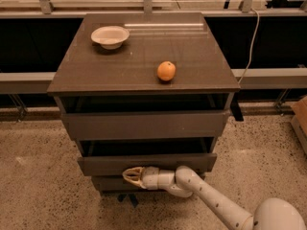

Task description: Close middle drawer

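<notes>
The middle drawer (148,164) is a wide, dark grey-brown slab front, the second of the cabinet's three. It stands pulled out a little, with a dark gap showing above it. My gripper (129,175) is at the lower edge of this front, left of centre, touching or almost touching it. Its tan fingers (136,172) lie together and point left. My white arm (211,200) reaches in from the lower right. The top drawer front (144,124) also stands slightly out. The lowest drawer front (108,183) is partly hidden behind my gripper.
An orange (166,71) and a white bowl (110,36) sit on the cabinet top (144,51). A cable (249,37) hangs at the right behind the cabinet. A brown box (301,119) is at the right edge. The floor (38,195) is speckled.
</notes>
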Controlling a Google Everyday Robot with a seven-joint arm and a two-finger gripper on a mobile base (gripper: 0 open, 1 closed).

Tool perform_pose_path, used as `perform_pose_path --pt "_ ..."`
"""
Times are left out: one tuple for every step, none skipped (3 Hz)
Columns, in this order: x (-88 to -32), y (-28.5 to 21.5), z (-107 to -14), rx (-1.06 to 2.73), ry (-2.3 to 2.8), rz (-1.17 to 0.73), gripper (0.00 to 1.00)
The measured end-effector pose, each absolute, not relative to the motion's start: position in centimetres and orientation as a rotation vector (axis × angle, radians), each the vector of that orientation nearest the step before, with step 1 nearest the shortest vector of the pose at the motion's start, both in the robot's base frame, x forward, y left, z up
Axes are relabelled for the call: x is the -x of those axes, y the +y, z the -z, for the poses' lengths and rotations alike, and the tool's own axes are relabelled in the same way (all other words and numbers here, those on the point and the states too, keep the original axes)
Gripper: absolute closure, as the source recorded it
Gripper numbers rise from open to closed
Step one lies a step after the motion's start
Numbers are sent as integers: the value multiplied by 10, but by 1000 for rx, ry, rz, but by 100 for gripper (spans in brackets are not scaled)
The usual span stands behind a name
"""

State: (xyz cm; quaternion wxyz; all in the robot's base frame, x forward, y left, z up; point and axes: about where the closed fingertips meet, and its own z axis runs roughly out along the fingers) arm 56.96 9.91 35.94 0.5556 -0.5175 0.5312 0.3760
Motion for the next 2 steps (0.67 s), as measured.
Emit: perform_pose_path --pt "-589 95 -354 1220 1265 -900 100" --pt "-592 93 -351 1218 1265 -909 100"
